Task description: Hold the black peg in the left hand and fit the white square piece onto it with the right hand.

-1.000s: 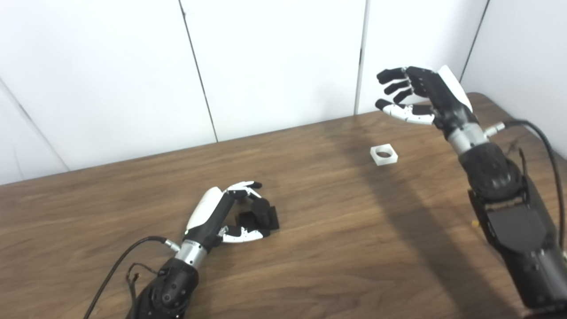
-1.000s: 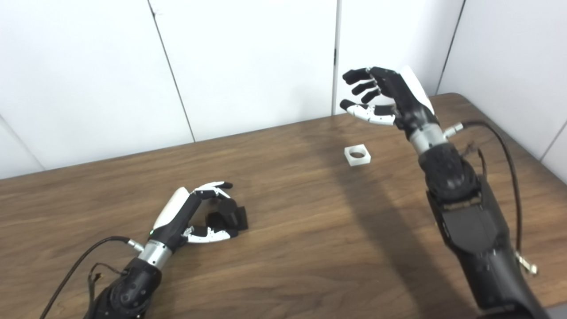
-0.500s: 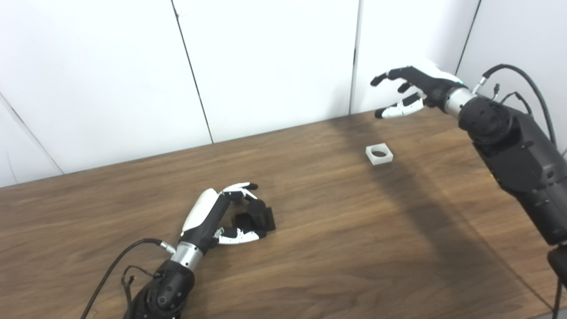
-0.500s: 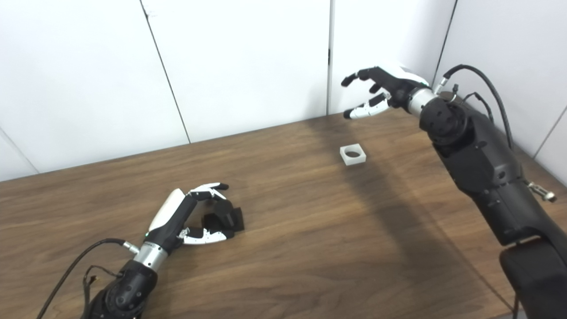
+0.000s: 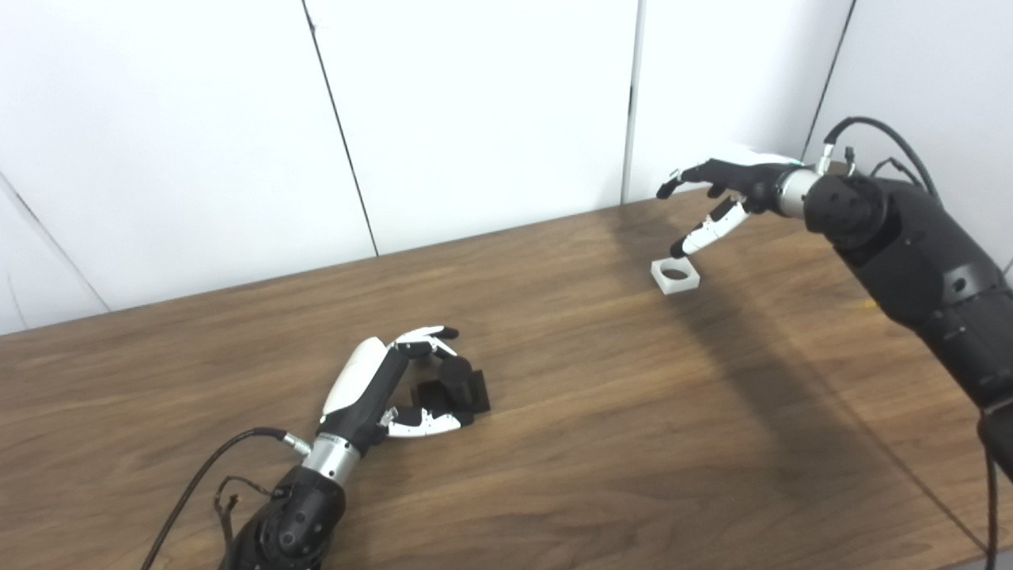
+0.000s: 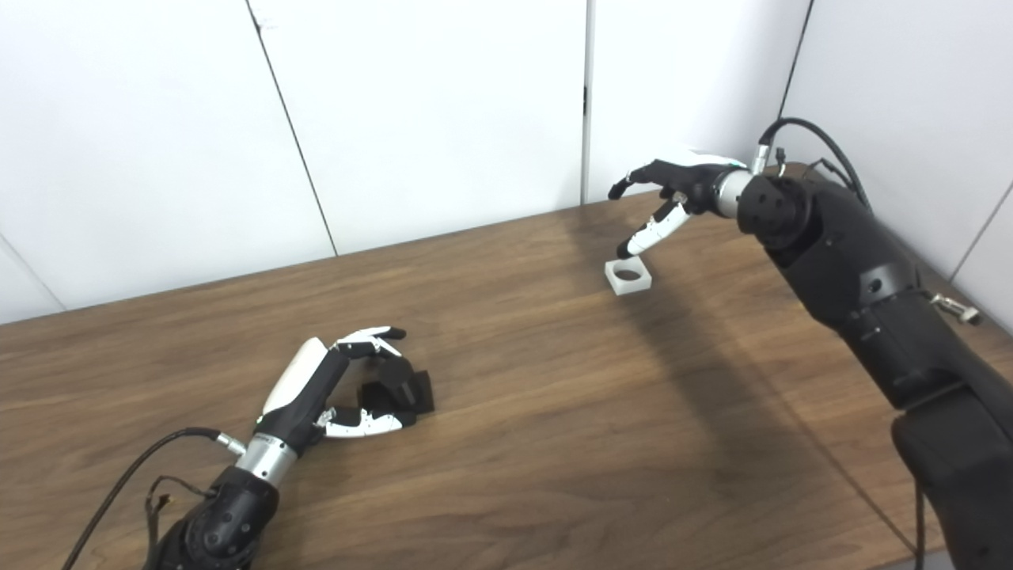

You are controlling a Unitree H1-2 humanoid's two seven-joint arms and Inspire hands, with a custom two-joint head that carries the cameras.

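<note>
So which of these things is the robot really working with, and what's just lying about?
In the job:
- black peg
- white square piece
- left hand, around the peg
- right hand, open above the piece

Lying about:
- nothing on the table

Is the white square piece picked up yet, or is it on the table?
On the table. The white square piece lies flat, hole up; the open right hand hovers above it, thumb tip near its far edge.

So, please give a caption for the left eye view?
Left hand cups black peg; open right hand reaches over white square piece.
</note>
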